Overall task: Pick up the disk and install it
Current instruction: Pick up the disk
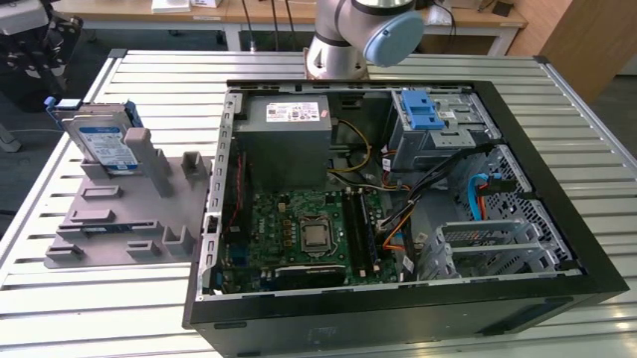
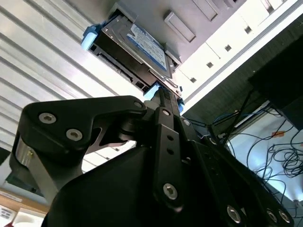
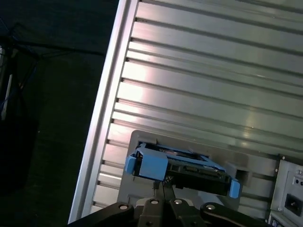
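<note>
One dark metal disk with blue side rails point(image 1: 104, 144) point(image 2: 142, 45) point(image 3: 189, 169) upright in grey slotted holder point(image 1: 110, 224) near ribbed metal desk point(image 1: 149, 82) edge; black gripper point(image 3: 163, 184) close at its top edge, jaws together

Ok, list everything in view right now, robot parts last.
disk: 1, dark with blue rails, standing on edge in the holder, exterior view's left
holder: 1, grey, on the table beside the case
computer case: 1, black, open, mid-table
power supply: 1, grey, inside the case
motherboard: 1, green, inside the case
table: 1, silver, slatted
arm: 1, grey and blue, exterior view's top
gripper: 1, black, near the disk in the first wrist view
</note>
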